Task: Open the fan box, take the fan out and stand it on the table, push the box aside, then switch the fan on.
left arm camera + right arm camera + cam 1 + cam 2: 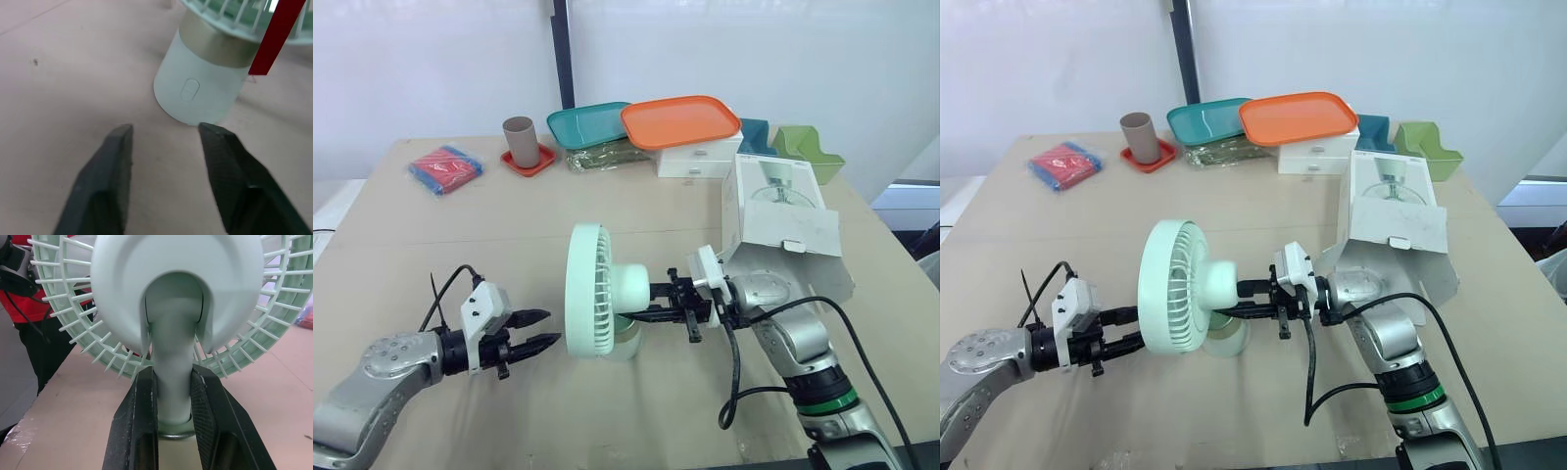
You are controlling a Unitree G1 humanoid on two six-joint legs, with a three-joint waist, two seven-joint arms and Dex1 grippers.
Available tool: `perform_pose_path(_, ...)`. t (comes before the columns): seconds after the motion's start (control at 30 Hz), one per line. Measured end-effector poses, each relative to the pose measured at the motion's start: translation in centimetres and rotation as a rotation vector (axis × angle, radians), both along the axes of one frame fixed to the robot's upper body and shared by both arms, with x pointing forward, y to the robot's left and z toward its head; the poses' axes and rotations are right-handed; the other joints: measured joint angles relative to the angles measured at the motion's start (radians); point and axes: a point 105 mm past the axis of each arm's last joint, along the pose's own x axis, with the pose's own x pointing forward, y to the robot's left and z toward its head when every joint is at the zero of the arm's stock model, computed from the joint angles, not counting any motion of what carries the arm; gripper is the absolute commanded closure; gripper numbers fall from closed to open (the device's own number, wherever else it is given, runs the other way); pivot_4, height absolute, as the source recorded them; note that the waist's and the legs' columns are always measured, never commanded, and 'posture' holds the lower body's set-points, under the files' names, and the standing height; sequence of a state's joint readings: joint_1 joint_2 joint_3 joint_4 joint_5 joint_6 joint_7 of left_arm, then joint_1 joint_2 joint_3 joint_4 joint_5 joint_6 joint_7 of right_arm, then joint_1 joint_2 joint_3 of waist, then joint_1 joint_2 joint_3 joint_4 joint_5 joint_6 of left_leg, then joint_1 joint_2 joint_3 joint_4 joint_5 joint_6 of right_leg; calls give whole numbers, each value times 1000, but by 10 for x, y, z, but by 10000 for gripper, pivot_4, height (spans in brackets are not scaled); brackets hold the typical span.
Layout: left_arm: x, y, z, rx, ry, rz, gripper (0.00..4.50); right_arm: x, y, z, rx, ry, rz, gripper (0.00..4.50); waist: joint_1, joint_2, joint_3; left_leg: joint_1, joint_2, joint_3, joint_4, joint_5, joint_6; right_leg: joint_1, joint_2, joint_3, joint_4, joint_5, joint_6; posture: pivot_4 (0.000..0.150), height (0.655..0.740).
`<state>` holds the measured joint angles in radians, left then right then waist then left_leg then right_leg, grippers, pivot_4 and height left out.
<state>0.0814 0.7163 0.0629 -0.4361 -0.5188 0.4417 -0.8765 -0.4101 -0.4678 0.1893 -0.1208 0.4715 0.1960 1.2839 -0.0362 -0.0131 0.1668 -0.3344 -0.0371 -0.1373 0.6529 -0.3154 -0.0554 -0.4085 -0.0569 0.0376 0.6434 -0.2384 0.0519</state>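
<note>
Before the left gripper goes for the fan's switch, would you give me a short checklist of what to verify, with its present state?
1. The fan stands upright on the table, base down: ok.
2. The right gripper is shut on the fan's neck, steadying it: ok.
3. The left gripper is open and empty: ok.
4. The oval button on the fan's base faces the left gripper, with nothing between them: ok.
5. The box lies apart from the fan, on the robot's right: ok.
6. The fan is not already running: cannot tell.

1x fan [592,289], 1x box [783,220], 2x trays [582,125] [680,120], 1x cup [519,140].
</note>
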Motion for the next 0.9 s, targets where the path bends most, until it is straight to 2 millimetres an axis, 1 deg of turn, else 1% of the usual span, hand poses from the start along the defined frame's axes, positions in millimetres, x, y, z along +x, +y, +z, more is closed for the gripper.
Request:
perform_pose_path(0.03, 2, -2, -2, 0, -5, 3, 40007, 0, 0, 0, 1, -1, 0, 41460, 0, 0, 0, 0, 0, 0, 0, 0, 0, 0, 0, 0, 0, 0, 0, 1500, 7400)
perform_pose_path(0.07, 4, -3, -4, -5, -6, 8, 44280, 0, 0, 0, 1, -1, 1, 41460, 0, 0, 0, 0, 0, 0, 0, 0, 0, 0, 0, 0, 0, 0, 0, 1500, 7400)
perform_pose_path(0.13, 7, -5, -7, -6, -12, 17, 44280, 0, 0, 0, 3, -2, -1, 41460, 0, 0, 0, 0, 0, 0, 0, 0, 0, 0, 0, 0, 0, 0, 0, 1500, 7400)
perform_pose_path(0.2, 16, -12, -8, -20, -24, 31, 44280, 0, 1, 0, 4, -1, -1, 41460, 2, -1, -1, 0, 0, 0, 0, 0, 0, 0, 0, 0, 0, 0, 0, 1500, 7400)
perform_pose_path(0.27, 19, -19, -8, -24, -34, 18, 44280, 1, 1, 0, 4, 0, -5, 41460, 1, -1, -1, 0, 0, 0, 0, 0, 0, 0, 0, 0, 0, 0, 0, 1500, 7400)
perform_pose_path(0.33, 21, -28, -6, -36, -44, -6, 44280, 1, 1, 0, 4, 2, -7, 41460, 1, -1, -1, 0, 0, 0, 0, 0, 0, 0, 0, 0, 0, 0, 0, 1500, 7400)
perform_pose_path(0.43, 22, -36, -5, -40, -41, -33, 44280, 1, 1, 0, 5, 2, -9, 41460, 0, -1, -1, 0, 0, 0, 0, 0, 0, 0, 0, 0, 0, 0, 0, 1500, 7400)
perform_pose_path(0.57, 21, -40, -5, -51, -15, -55, 44280, 2, 2, 0, 4, 2, -13, 41460, 0, -1, -1, 0, 0, 0, 0, 0, 0, 0, 0, 0, 0, 0, 0, 1500, 7400)
perform_pose_path(0.67, 16, -44, -10, -55, 31, -86, 44280, 3, 3, 1, 0, 0, -15, 41460, 0, -1, -1, 0, 0, 0, 0, 0, 0, 0, 0, 0, 0, 0, 0, 1500, 7400)
perform_pose_path(0.9, 15, -44, -15, -47, 57, -101, 44280, 3, 3, 1, -2, 7, -22, 41460, 1, -1, -1, 0, 0, 0, 0, 0, 0, 0, 0, 0, 0, 0, 0, 1500, 7400)
